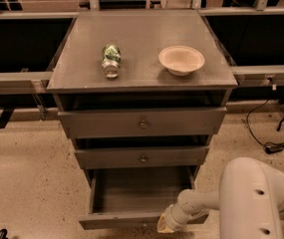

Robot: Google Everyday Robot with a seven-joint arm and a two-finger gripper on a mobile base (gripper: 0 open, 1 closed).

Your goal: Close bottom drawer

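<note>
The bottom drawer [131, 195] of the grey cabinet is pulled out, its shallow tray empty and its slim front panel [116, 220] near the lower edge of the view. My gripper [165, 224] is at the right part of that front panel, at the end of my white arm [251, 198], which comes in from the lower right. The drawer's centre knob shows faintly.
The middle drawer [142, 157] and top drawer [141, 123] stand slightly out. On the cabinet top lie a crushed can [110, 60] and a beige bowl [181, 59]. Cables [271, 143] lie on the floor to the right. Dark benches flank the cabinet.
</note>
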